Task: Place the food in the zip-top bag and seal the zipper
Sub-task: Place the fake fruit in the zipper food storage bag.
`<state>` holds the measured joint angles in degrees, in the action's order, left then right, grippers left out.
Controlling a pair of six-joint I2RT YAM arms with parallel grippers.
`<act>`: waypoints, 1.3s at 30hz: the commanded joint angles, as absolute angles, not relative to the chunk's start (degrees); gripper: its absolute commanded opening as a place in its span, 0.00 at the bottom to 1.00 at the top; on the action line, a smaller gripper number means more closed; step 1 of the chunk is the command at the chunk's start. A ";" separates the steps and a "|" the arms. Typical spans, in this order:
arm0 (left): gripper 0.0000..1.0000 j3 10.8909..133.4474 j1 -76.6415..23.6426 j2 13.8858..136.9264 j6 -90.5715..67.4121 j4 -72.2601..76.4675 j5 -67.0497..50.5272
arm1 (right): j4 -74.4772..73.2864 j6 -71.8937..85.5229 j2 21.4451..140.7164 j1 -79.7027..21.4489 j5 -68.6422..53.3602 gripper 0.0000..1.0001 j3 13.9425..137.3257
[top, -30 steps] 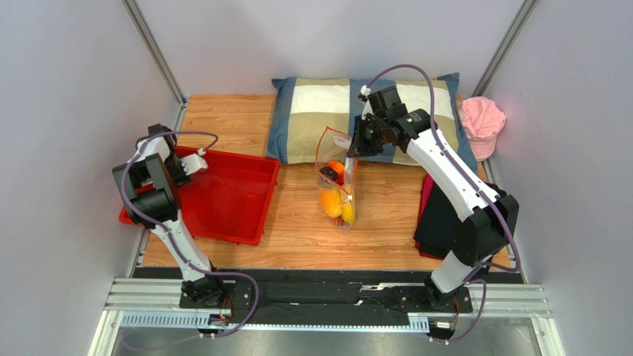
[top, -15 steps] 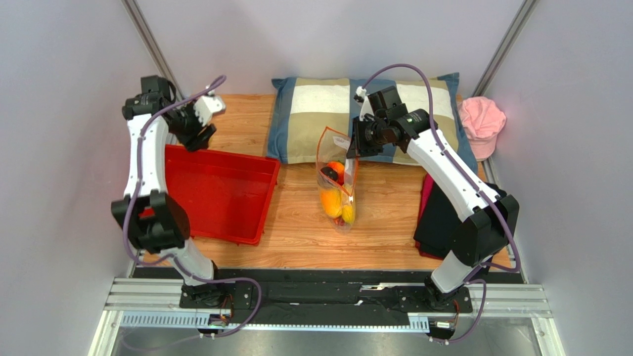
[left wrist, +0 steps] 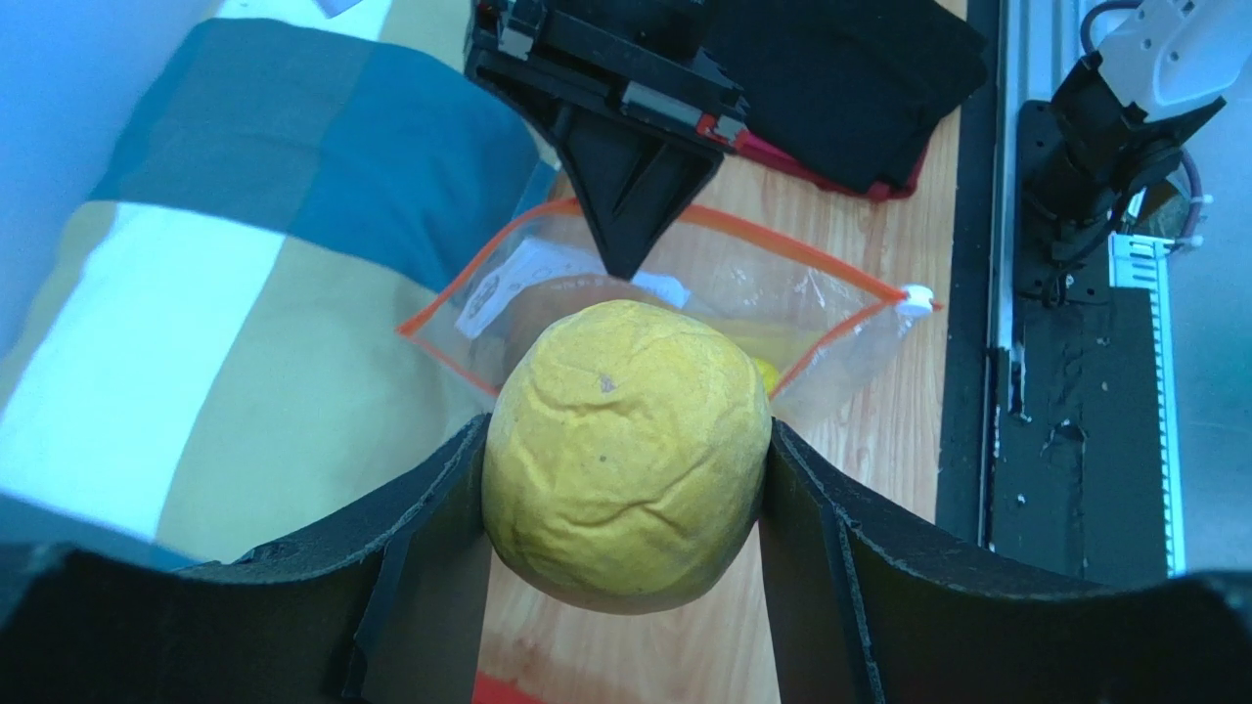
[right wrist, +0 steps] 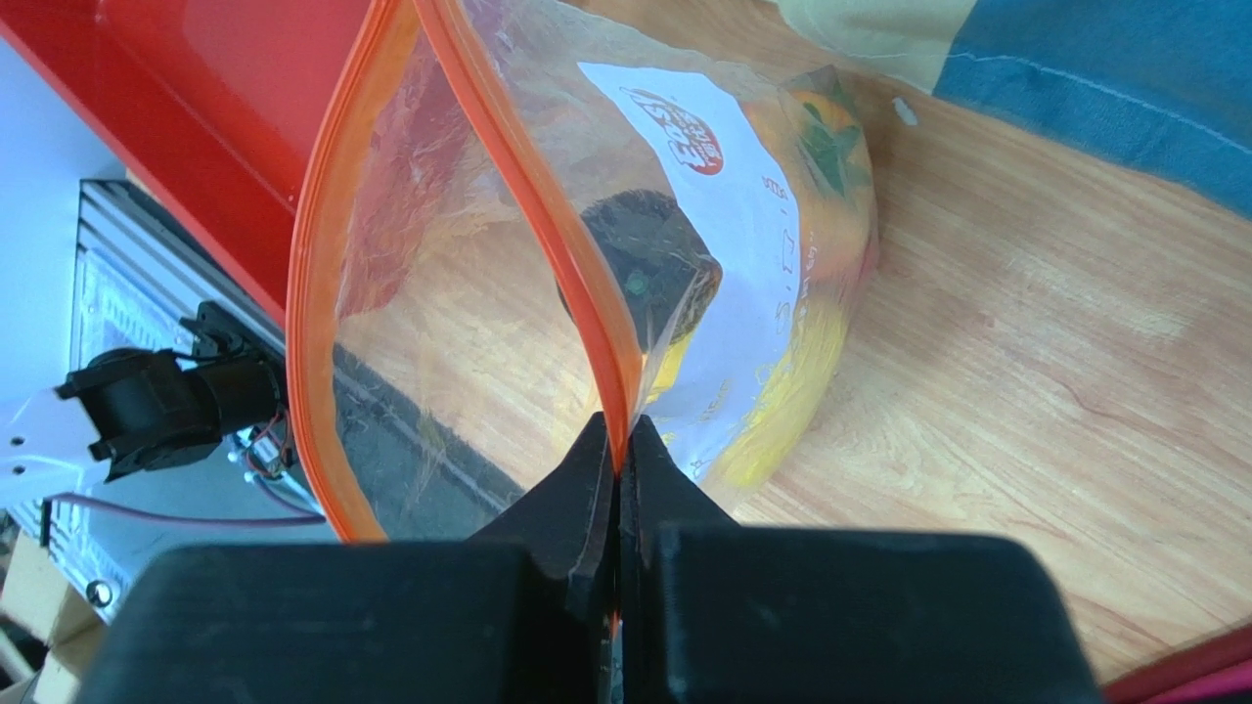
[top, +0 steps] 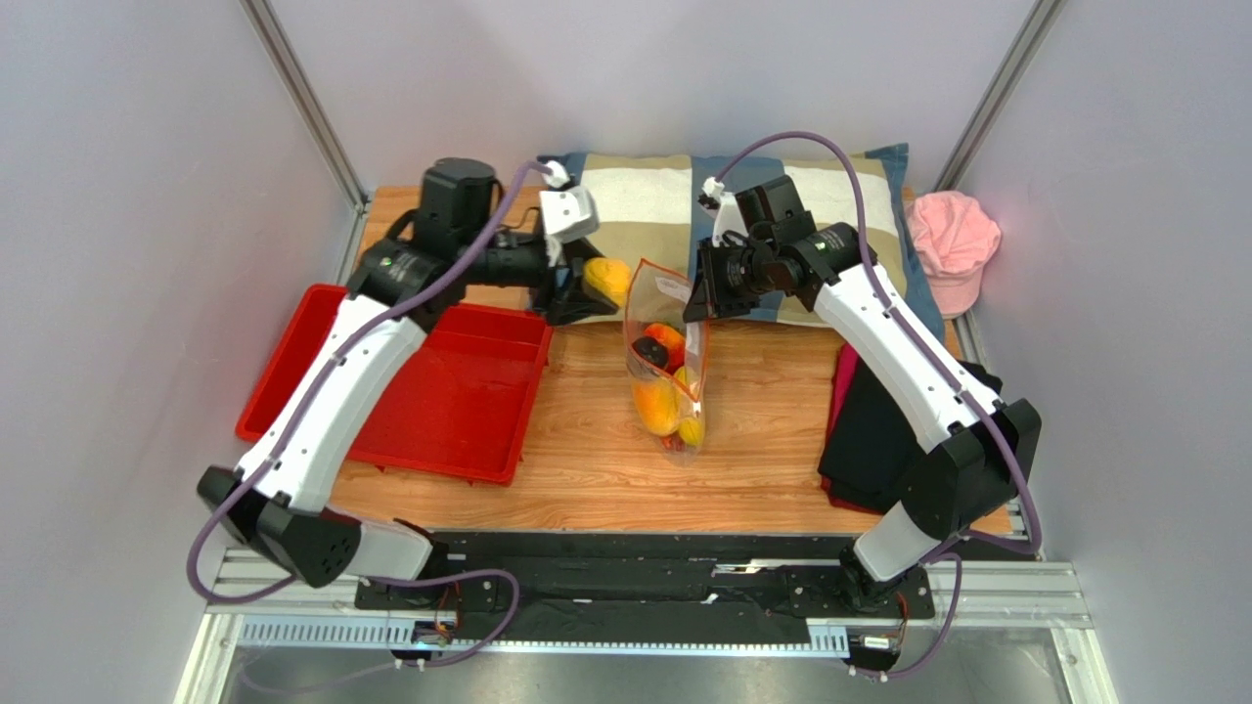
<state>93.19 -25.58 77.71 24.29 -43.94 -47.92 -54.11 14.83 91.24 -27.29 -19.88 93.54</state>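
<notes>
My left gripper (top: 595,283) is shut on a wrinkled yellow round fruit (left wrist: 628,452) and holds it in the air just left of the bag's mouth, over the pillow's front edge; the fruit also shows from above (top: 606,277). The clear zip-top bag (top: 667,360) stands open on the wood with orange, yellow and dark purple-black food inside. My right gripper (top: 697,298) is shut on the orange-red zipper strip (right wrist: 566,250) and holds the mouth up and open. The white slider tab (left wrist: 917,298) sits at the strip's end.
A red tray (top: 426,382) lies at the left. A checked pillow (top: 647,206) lies behind the bag. A pink cap (top: 952,242) is at the back right and a dark folded cloth (top: 867,433) lies under the right arm.
My left arm has swung from over the red tray across to the bag's mouth, carrying the yellow fruit. The right gripper and the bag have stayed in place.
</notes>
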 commanded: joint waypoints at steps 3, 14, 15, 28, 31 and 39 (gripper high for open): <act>0.38 92.55 -33.39 83.31 18.01 -34.80 -44.39 | -53.26 13.62 87.28 -27.16 -25.13 0.00 92.29; 0.73 94.12 -40.43 88.50 27.77 -48.40 -41.31 | -53.09 10.72 86.92 -27.25 -34.53 0.00 90.88; 0.80 94.39 -40.43 88.68 28.56 -49.91 -41.40 | -53.09 10.46 87.27 -27.25 -34.89 0.00 91.05; 0.97 84.64 -43.23 77.35 40.77 -52.21 -44.56 | -53.61 7.56 91.75 -31.99 -39.11 0.00 96.32; 0.94 82.54 -47.18 76.38 43.84 -51.24 -41.41 | -53.70 7.38 93.25 -32.78 -39.46 0.00 98.43; 0.84 80.24 -51.50 77.69 45.18 -50.54 -36.31 | -53.61 6.33 93.69 -34.45 -39.46 0.00 98.96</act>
<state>79.77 -50.50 77.17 42.98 -52.21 -38.50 -54.57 7.92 94.19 -33.65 -37.87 96.51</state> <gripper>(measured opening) 0.871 0.009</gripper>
